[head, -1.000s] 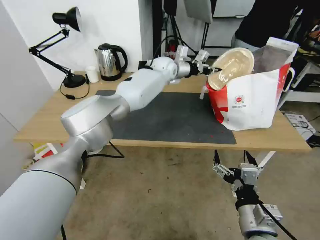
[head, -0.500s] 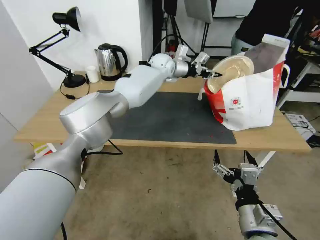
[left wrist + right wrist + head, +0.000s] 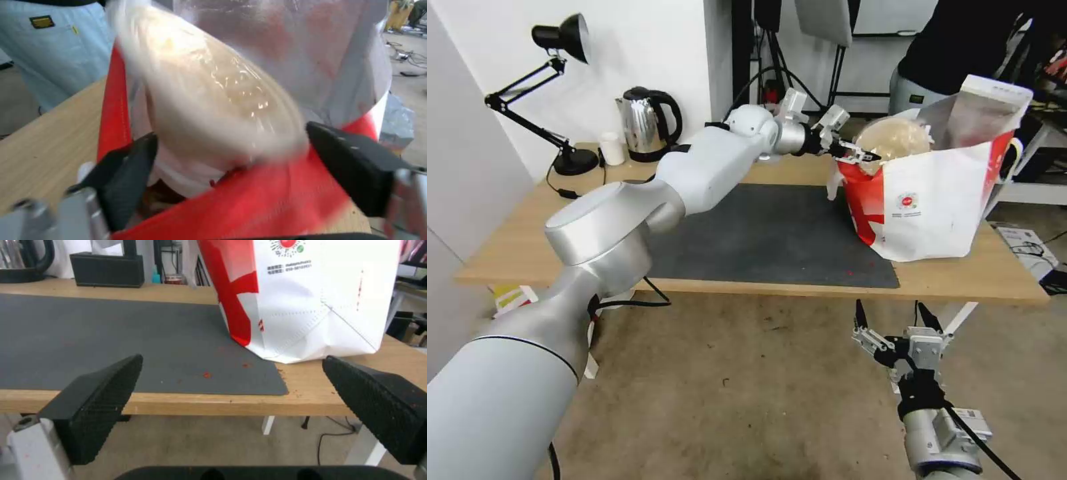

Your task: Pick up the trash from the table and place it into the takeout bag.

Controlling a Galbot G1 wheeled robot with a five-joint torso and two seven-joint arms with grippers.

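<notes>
Between left tool's (image 3: 231,160) fingers: tan bowl (image 3: 213,96).

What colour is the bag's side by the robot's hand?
Red, on the takeout bag beside the left gripper; clearest in the head view.

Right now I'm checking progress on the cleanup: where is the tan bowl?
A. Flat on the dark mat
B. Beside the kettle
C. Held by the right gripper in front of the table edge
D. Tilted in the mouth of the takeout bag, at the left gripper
D: the tan bowl leans on edge in the open top of the takeout bag, with the left gripper at its rim; the right gripper hangs open and empty in front of the table.
</notes>
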